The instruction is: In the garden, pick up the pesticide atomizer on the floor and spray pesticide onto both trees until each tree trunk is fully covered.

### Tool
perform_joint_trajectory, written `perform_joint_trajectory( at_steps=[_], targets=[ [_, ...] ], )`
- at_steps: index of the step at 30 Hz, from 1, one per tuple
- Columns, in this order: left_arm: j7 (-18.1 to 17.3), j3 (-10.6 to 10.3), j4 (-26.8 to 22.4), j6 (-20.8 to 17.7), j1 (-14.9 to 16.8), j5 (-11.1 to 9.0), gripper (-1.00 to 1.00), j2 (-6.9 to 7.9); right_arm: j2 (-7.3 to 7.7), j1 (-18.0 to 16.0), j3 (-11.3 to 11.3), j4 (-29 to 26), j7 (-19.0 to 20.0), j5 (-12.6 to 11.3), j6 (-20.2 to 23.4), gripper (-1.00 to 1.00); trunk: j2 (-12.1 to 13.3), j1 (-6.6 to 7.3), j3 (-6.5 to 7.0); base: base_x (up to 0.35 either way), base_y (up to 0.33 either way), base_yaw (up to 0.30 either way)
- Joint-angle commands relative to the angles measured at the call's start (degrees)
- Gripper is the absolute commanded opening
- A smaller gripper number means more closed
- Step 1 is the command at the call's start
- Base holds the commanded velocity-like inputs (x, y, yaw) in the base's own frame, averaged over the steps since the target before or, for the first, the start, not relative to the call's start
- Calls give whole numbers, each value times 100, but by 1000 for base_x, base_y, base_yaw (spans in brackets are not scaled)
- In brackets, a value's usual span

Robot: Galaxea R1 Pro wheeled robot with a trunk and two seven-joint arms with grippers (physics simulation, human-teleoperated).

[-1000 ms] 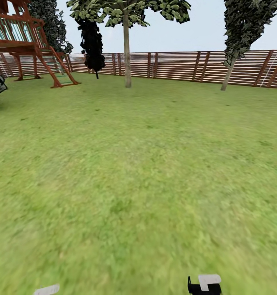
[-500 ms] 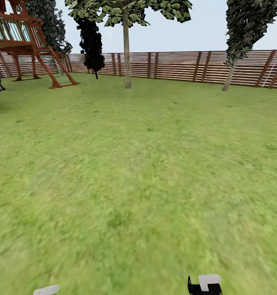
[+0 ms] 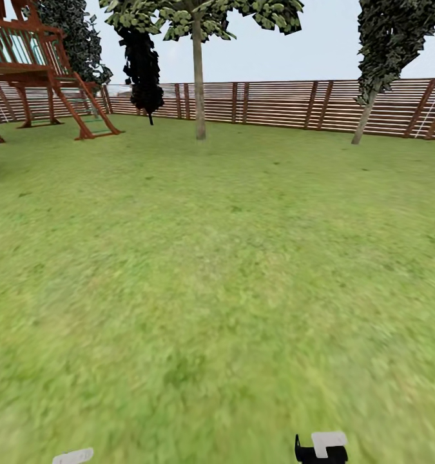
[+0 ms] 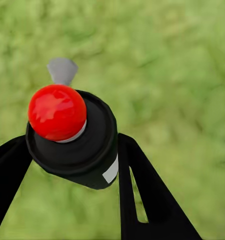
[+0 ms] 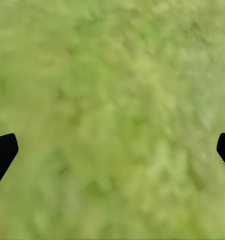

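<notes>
The pesticide atomizer (image 4: 75,142) has a matt black body that looks like plastic, and its red top is smooth and glossy. The fingers (image 4: 142,195) around it are matt black. The fence (image 3: 294,103) is brown slatted wood. The lawn (image 3: 217,270) looks soft and rough.

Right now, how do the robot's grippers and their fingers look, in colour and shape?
The left gripper has two flat black fingers that widen toward the base; one has a narrow slot cut through it. Of the right gripper, two black finger tips show at the picture's edges, one with a thin pale edge line. In the head view, each arm shows a small white part, the right one on a black body.
</notes>
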State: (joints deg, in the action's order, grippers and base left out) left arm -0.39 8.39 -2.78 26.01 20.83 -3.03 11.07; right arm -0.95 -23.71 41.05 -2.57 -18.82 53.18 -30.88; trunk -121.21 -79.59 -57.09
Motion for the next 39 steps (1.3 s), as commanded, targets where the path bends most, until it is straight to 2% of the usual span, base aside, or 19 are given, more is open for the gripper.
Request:
perform_joint_trajectory(
  at_steps=[1,32,39],
  targets=[
    [-3,-4,5,18,4,-31,-100,0,-1,-2,35,2,-34,61,-5,100,-2,-3,-5,338,0,0],
    [3,-8,5,15,4,-31,-100,0,-34,-2,26,10,-33,61,-5,100,-2,-3,-5,338,0,0],
    [3,-12,5,18,5,-31,-100,-3,-37,-2,26,11,-34,61,-5,100,-2,-3,-5,338,0,200]
  ],
)
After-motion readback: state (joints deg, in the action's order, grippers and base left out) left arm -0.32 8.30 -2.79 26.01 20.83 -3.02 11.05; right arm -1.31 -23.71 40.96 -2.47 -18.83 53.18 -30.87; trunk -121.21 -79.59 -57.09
